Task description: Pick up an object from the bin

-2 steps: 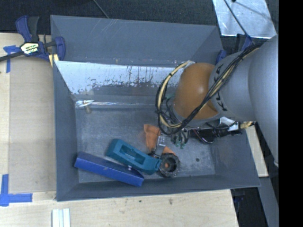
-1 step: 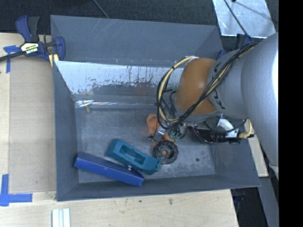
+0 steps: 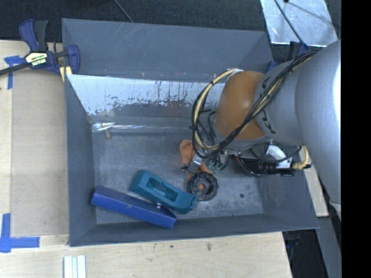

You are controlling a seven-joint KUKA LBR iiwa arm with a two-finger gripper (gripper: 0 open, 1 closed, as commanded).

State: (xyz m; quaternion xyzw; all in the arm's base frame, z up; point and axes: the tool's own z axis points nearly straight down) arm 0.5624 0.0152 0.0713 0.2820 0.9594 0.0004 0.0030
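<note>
My gripper (image 3: 204, 161) hangs low in the middle of the bin, under the arm's wrist. Right below it, toward the front, lies a dark round ring with an orange centre (image 3: 202, 186). A small orange lump (image 3: 186, 150) lies just to the gripper's left and seems to touch it. A teal tape-dispenser-shaped thing (image 3: 160, 192) lies left of the ring, its right end close to the ring.
A flat dark-blue bar (image 3: 132, 207) lies along the front wall, partly under the teal thing. The black, white and yellow parts at the right under the arm are my own cables and fittings. A small pale piece (image 3: 104, 129) sits at the back left corner.
</note>
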